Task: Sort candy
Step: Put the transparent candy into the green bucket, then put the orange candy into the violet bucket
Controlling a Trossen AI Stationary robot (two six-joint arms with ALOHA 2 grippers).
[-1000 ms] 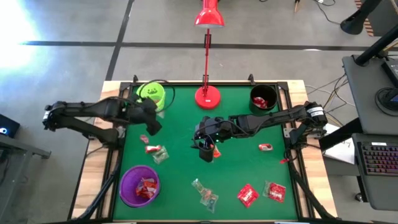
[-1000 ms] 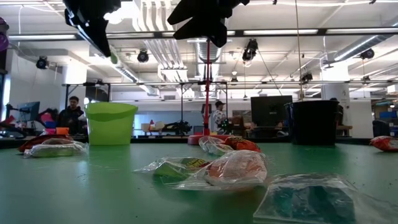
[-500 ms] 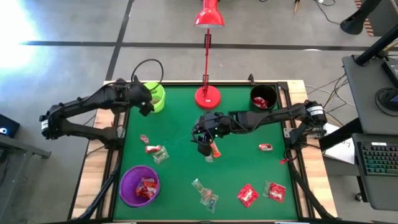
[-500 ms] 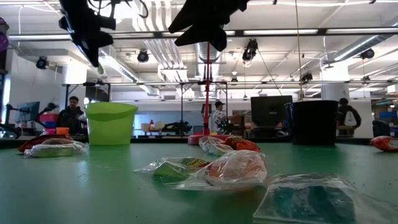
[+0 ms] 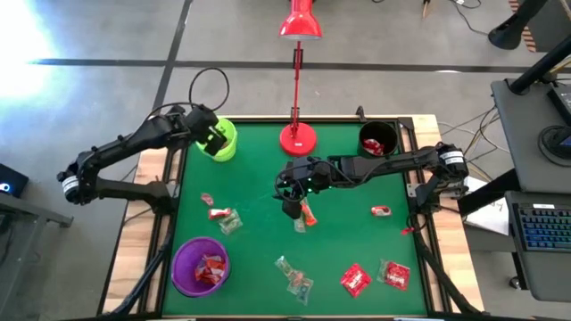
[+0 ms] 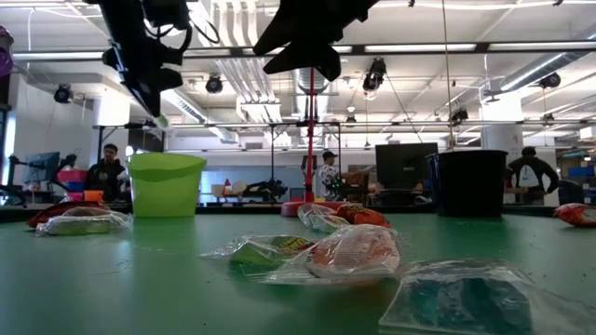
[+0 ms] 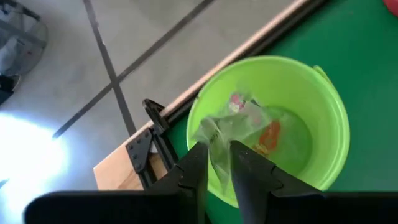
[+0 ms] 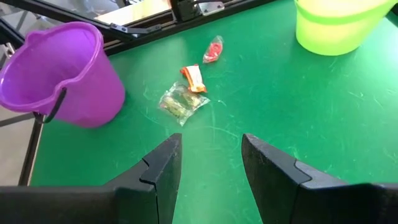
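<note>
The flat green table (image 5: 259, 241) holds small shiny wrapped candy (image 5: 355, 279), three plastic cups: lime-green (image 5: 223, 143), purple (image 5: 198, 266), black (image 5: 377, 140), and a red lamp (image 5: 297, 138).

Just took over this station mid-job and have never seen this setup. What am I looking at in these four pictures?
Two dark robot arms work at a green table. One picture looks straight down on the table, one looks level across it, and each of the other two comes from a camera on an arm's wrist.

Loose sweets lie scattered on the table, between a purple cup, a lime-green cup, a black cup and a red lamp.

The left gripper hangs over the lime-green cup. A clear-wrapped sweet shows just at its tip, and I cannot tell whether it is gripped or loose.

The right gripper hovers over mid-table, jaws open and empty, beside an orange sweet.
</note>
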